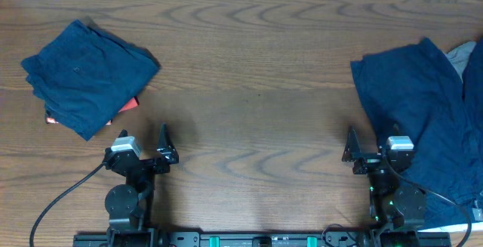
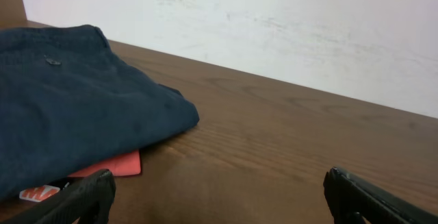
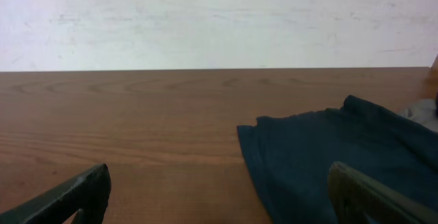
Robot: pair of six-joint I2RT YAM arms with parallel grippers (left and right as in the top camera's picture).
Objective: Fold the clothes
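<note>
Overhead, my left tool [image 1: 143,134] and right tool [image 1: 371,134] are resting with fingers apart, holding nothing. Folded navy shorts [image 1: 89,77] are lying far left. The unfolded pile [image 1: 423,118] is waiting at the right of the worktop [image 1: 256,88], and I judge it needs dragging to the centre next.

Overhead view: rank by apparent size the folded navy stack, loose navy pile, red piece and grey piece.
Largest: loose navy pile, though the frame edge cuts it off.
Next: folded navy stack.
Smallest: grey piece and red piece. Both are mostly covered slivers, too alike to rank.
</note>
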